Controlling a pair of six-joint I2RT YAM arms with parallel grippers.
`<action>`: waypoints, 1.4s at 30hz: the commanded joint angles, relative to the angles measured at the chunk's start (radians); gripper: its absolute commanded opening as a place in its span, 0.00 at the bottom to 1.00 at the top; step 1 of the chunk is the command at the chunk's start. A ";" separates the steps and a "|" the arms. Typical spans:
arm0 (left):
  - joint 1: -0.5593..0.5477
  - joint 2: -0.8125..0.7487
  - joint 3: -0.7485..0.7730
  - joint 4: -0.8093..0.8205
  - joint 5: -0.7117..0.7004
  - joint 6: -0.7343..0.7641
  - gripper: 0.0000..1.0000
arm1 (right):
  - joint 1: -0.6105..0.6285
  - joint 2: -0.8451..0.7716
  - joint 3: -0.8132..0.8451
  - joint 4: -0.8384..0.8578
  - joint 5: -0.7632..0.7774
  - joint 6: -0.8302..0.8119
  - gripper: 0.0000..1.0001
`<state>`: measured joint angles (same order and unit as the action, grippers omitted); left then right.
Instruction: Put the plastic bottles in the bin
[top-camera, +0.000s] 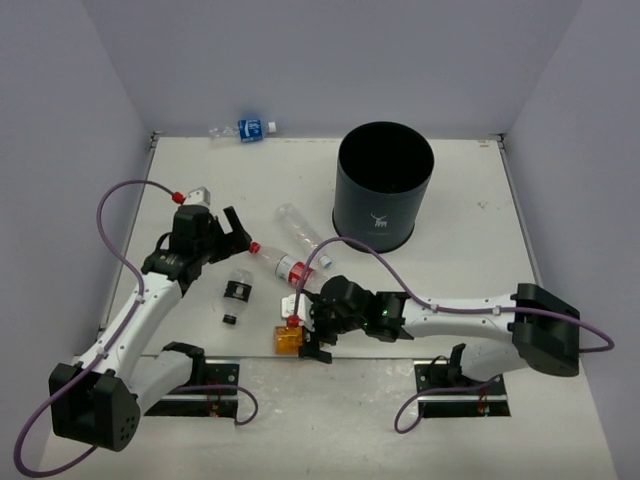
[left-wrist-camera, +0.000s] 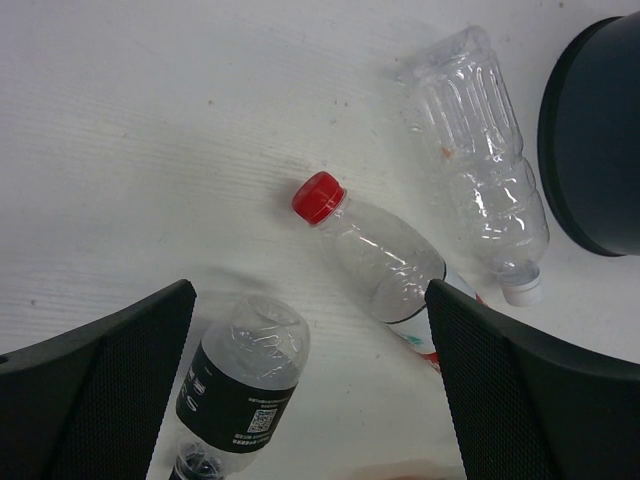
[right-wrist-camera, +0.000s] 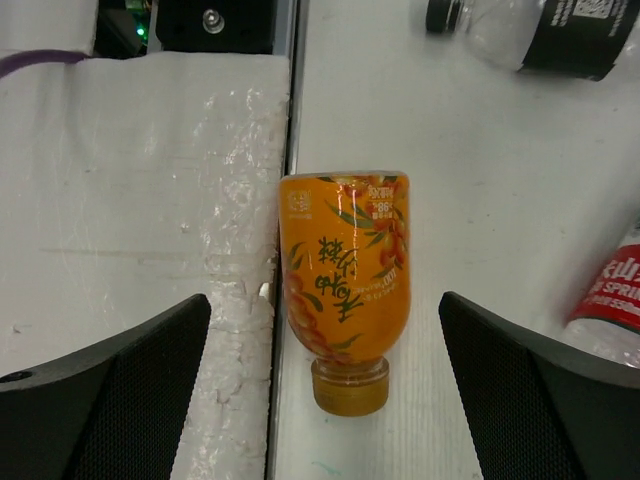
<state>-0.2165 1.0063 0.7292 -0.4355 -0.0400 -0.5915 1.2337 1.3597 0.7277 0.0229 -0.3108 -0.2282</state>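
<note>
The black bin (top-camera: 384, 185) stands at the back right. A clear unlabelled bottle (top-camera: 302, 225), a red-capped red-labelled bottle (top-camera: 280, 262) and a black-labelled bottle (top-camera: 237, 293) lie mid-table. A blue-labelled bottle (top-camera: 250, 128) lies by the back wall. One orange-drink bottle (top-camera: 289, 339) lies near the front edge; the other is out of view. My left gripper (top-camera: 240, 232) is open and empty above the red-capped bottle (left-wrist-camera: 375, 255) and the black-labelled bottle (left-wrist-camera: 240, 385). My right gripper (top-camera: 303, 328) is open, its fingers either side of the orange bottle (right-wrist-camera: 345, 270), not touching it.
A white foam strip (right-wrist-camera: 150, 200) runs along the near edge, right against the orange bottle. The bin's wall (left-wrist-camera: 595, 140) shows at the right of the left wrist view, beside the clear bottle (left-wrist-camera: 480, 150). Walls close the table on three sides.
</note>
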 joint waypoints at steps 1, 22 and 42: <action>-0.004 -0.013 0.005 0.004 -0.022 0.002 1.00 | 0.019 0.129 0.105 0.091 -0.007 -0.023 0.99; -0.004 -0.068 -0.082 0.037 -0.019 -0.077 1.00 | 0.049 0.295 0.151 0.182 0.172 0.024 0.14; -0.004 -0.124 -0.153 -0.032 0.077 -0.081 1.00 | -0.523 -0.122 0.406 0.291 0.494 0.332 0.00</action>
<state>-0.2169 0.9155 0.5970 -0.4415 0.0217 -0.6559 0.8117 1.2711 1.0231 0.2466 0.0617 -0.0835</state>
